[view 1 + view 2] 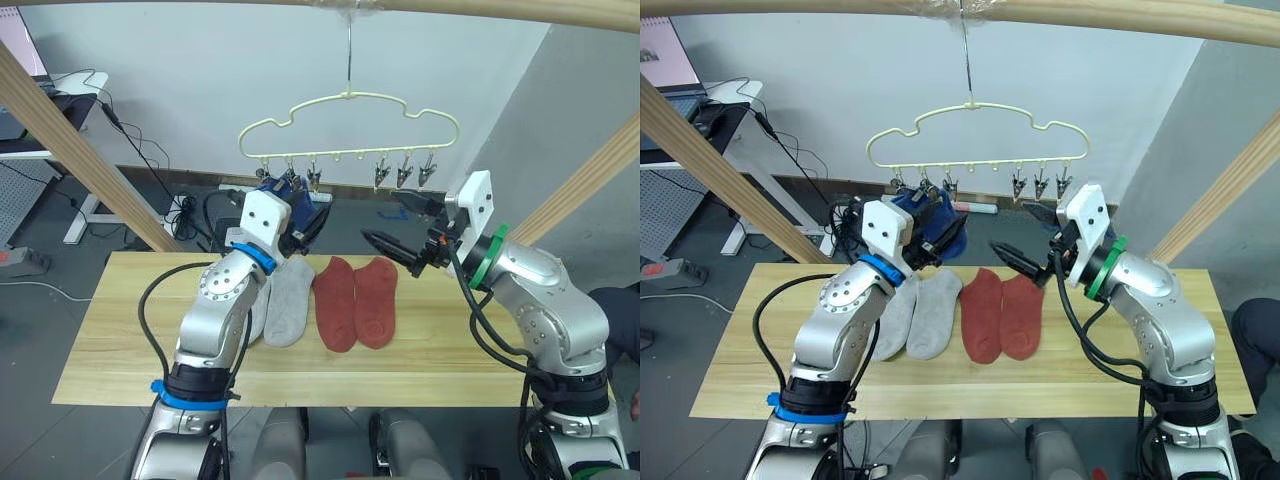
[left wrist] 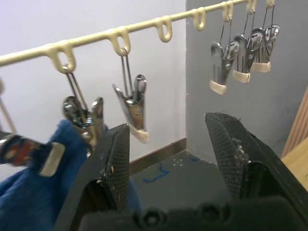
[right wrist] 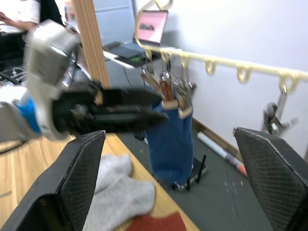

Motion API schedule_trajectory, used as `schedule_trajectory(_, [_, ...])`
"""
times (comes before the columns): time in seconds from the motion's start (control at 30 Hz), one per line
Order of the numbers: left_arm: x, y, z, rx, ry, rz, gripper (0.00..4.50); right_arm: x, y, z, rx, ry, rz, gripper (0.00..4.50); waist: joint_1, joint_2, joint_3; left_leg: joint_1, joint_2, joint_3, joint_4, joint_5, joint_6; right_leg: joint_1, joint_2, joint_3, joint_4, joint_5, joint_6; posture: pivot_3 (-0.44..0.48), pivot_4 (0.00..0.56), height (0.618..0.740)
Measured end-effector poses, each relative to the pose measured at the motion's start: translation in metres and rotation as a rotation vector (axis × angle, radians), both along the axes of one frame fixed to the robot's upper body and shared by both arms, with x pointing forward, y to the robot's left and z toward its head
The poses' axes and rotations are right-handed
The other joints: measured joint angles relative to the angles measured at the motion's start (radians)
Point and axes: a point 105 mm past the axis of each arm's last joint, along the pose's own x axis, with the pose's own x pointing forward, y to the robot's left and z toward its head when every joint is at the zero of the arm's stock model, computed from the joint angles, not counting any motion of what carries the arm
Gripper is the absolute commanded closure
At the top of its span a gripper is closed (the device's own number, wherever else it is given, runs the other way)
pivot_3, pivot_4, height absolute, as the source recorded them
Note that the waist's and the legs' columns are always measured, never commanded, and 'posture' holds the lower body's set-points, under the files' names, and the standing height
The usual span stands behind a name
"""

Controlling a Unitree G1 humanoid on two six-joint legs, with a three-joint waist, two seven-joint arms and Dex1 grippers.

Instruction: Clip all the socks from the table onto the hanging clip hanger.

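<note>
- Blue sock (image 3: 169,139) hangs clipped on the hanger (image 1: 350,125); grey socks (image 1: 925,315) and red socks (image 1: 1000,315) lie on the tabletop (image 1: 100,350).
- Left tool (image 2: 168,159) gapes part open and right tool (image 3: 168,187) wide, both empty.
- Risk: the left tool, near the clips, could nudge the hanger and set it swinging.

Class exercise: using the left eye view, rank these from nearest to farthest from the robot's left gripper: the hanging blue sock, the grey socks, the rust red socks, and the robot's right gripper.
1. Blue sock: clipped on the hanger, right at the left gripper.
2. Grey socks: on the table just below it.
3. Rust red socks: on the table, further towards the robot's right.
4. Right gripper: about as far as the red socks; too close to call.
</note>
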Motion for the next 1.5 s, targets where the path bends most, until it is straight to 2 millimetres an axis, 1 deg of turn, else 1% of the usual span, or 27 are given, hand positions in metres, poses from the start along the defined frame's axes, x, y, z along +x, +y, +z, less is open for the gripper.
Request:
schedule_trajectory(0.17, [0.005,-0.002,0.000,-0.020,0.012,0.007,1.77,0.000,0.001,0.003,0.010,0.006,0.002,0.00,-0.001,0.000,0.000,0.000,0.000,0.000,0.000,0.000,0.000,0.000,0.000,0.000,0.001,0.000,0.000,0.038,0.233,0.740])
schedule_trajectory(0.33, [0.011,0.003,0.005,-0.039,0.006,0.036,1.77,0.000,0.000,0.002,0.000,0.020,0.009,0.00,-0.001,0.000,0.000,0.000,0.000,0.000,0.001,0.000,0.000,0.000,0.000,0.000,0.003,0.000,0.000,0.038,0.233,0.740])
schedule_trajectory(0.37, [0.012,0.003,0.005,-0.039,0.005,0.037,1.77,0.000,-0.001,0.002,-0.004,0.019,0.007,0.00,-0.001,0.000,0.000,0.000,0.000,0.000,0.001,0.000,0.000,0.000,0.000,0.000,0.003,0.000,0.000,0.028,0.241,0.740])
schedule_trajectory(0.57, [0.013,0.000,0.006,-0.048,0.004,0.035,1.77,-0.001,0.000,0.004,0.003,0.019,0.019,0.00,-0.003,0.000,0.000,0.000,0.000,0.000,0.001,0.000,0.001,0.000,0.000,0.000,0.003,0.000,0.000,0.028,0.241,0.740])
schedule_trajectory(0.73, [0.015,-0.002,0.012,-0.060,-0.008,0.031,1.77,-0.001,0.000,0.004,0.010,0.023,0.015,0.00,-0.003,0.000,0.000,0.000,0.000,0.000,0.001,0.000,0.001,0.000,0.000,0.000,0.003,0.000,0.000,0.023,0.244,0.740])
schedule_trajectory(0.9, [0.017,-0.003,0.009,-0.065,0.005,0.029,1.77,0.000,-0.001,0.004,0.011,0.023,0.009,0.00,-0.003,0.000,0.000,0.000,0.000,0.000,0.001,0.000,0.001,0.000,0.000,0.000,0.003,0.000,0.000,0.018,0.245,0.740])
schedule_trajectory(1.07, [0.021,-0.005,0.013,-0.067,-0.008,0.026,1.77,0.000,-0.001,0.004,0.011,0.024,0.004,0.00,-0.003,0.000,0.000,0.000,0.000,0.000,0.001,0.000,0.001,0.000,0.000,0.000,0.004,0.000,0.000,0.018,0.245,0.740])
schedule_trajectory(1.5, [0.025,-0.012,0.013,-0.075,-0.007,0.001,1.77,0.001,-0.003,0.003,0.009,0.026,-0.013,0.00,-0.003,0.000,0.000,0.000,0.000,0.000,0.002,0.001,0.001,0.000,0.000,0.000,0.004,0.000,0.000,0.008,0.241,0.740])
